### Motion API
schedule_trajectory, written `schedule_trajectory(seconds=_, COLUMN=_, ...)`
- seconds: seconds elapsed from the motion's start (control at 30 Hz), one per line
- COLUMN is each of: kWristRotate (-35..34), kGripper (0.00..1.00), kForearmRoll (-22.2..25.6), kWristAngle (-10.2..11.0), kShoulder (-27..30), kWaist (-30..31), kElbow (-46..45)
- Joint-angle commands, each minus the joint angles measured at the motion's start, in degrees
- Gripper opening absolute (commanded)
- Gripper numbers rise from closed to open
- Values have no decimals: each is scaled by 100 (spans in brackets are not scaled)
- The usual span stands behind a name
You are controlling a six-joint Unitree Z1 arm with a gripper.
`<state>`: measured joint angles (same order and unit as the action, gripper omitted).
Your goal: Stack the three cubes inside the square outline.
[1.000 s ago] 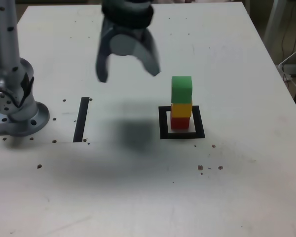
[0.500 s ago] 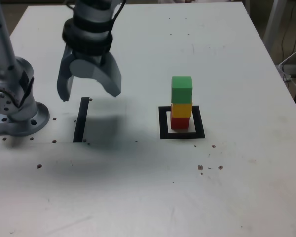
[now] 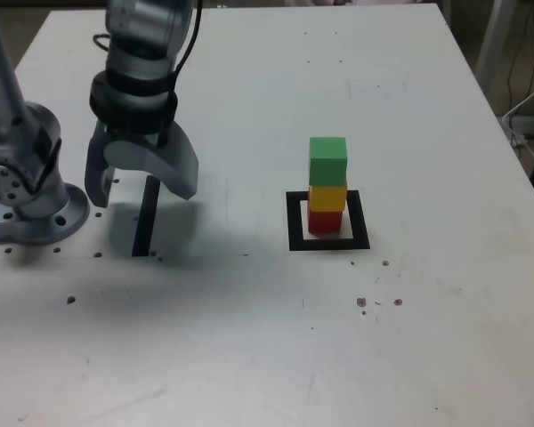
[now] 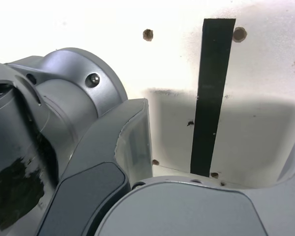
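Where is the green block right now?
In the exterior view, the green block sits right of centre, topping the yellow block and red block inside the black square outline.

Light comes from above and is soft and even in the exterior view, leaving the white table [image 3: 409,338] a dull grey-white. A broad, fuzzy-edged shadow lies directly beneath the gripper [image 3: 140,189] and spreads a little toward the camera. The picture is slightly grainy, yet the gripper shows no motion blur. In the wrist view the table [image 4: 265,64] far from the gripper is blown out to glaring white, while the patch under the gripper [image 4: 221,147] is shaded; the nearest gripper parts look soft and out of focus.
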<state>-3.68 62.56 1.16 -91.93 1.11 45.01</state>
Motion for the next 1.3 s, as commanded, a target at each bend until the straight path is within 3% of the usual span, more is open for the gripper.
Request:
schedule_trajectory(seconds=0.0, kWristRotate=16, kGripper=100, kForearmRoll=-31, kWristAngle=-5, kShoulder=60, kWaist=-5, kElbow=-35)
schedule_trajectory(seconds=0.7, kWristRotate=34, kGripper=100, kForearmRoll=-122, kWristAngle=-2, kShoulder=242, kWaist=-5, kElbow=-50)
schedule_trajectory(seconds=1.27, kWristRotate=45, kGripper=100, kForearmRoll=162, kWristAngle=-37, kShoulder=447, kWaist=-5, kElbow=23)
